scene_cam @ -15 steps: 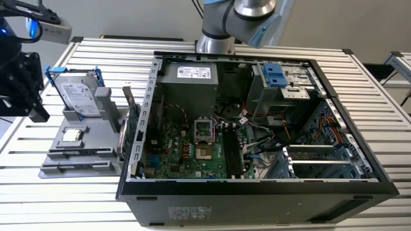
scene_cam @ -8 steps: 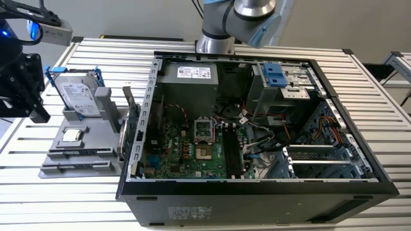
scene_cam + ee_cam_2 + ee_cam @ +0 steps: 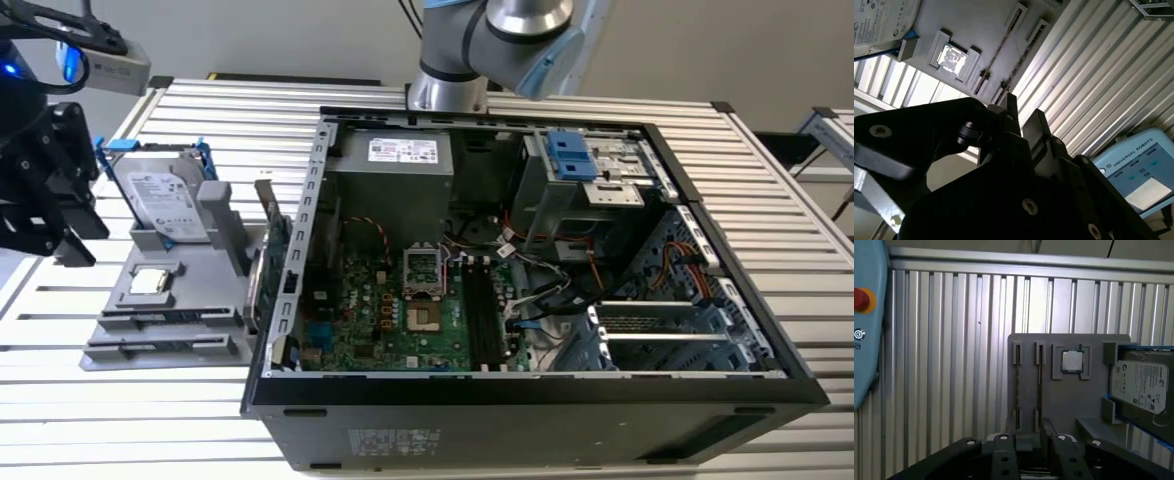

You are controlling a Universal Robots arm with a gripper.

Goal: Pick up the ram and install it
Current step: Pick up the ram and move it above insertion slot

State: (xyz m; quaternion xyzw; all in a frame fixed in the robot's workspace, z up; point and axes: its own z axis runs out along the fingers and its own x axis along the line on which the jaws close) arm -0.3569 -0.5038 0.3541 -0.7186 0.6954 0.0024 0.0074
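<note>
Two thin sticks stand edge-on in the narrow slots of a grey holder (image 3: 174, 310), and I take them for the ram (image 3: 1017, 385) (image 3: 1004, 50). My gripper (image 3: 67, 245) hangs above the slatted table at the exterior view's left of the holder, apart from it. In both wrist views its black fingertips (image 3: 1029, 432) (image 3: 1024, 117) stand a little apart with nothing between them. The open computer case (image 3: 534, 395) lies at the exterior view's right of the holder, with the motherboard (image 3: 387, 310) and its black slots (image 3: 483, 315) facing up.
The holder also carries a silver hard drive in a blue frame (image 3: 167, 195) (image 3: 1139, 385) and a square processor (image 3: 150, 280) (image 3: 1072, 361). A green expansion card (image 3: 276, 265) stands between holder and case. A blue teach pendant (image 3: 1139, 170) (image 3: 866, 315) lies on the table.
</note>
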